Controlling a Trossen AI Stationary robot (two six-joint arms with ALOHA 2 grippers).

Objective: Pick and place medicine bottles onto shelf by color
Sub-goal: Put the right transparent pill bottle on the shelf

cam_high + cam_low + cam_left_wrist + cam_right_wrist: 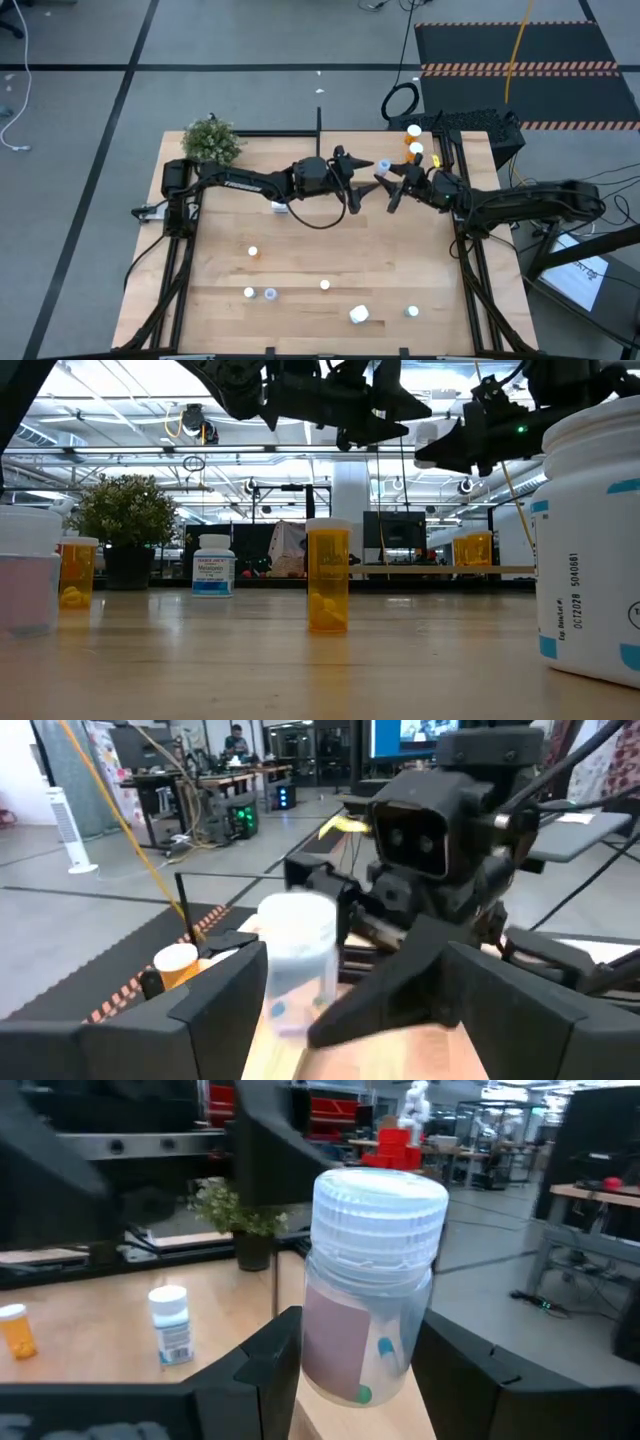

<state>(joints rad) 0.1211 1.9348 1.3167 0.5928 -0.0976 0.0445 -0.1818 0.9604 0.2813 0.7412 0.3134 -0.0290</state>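
Two dark arms meet over the far middle of the wooden table (330, 250), left from the left edge, right from the right edge. Plant (212, 140) at the far left corner. Shelf (425, 160) at the far right corner, thin black post (319, 125) upright at the far edge; two orange bottles (414, 131) stand on the shelf. Right gripper (355, 1370) pinches a clear bottle (372, 1295) with a ribbed white cap, upright between its fingers (270, 1365), held above the table near the far edge. Left gripper (300, 995) faces it from just beside, fingers (215, 995) spread on either side of that same bottle; contact cannot be told. More bottles scattered over the near half of the table: a large white bottle (359, 314) standing near the near edge, a white-capped labelled bottle (213, 565) toward the far left, an orange bottle (328, 575) mid-table, another orange one (253, 252) left of centre, small pale ones (270, 294) toward the near left and one (412, 312) near the near right.
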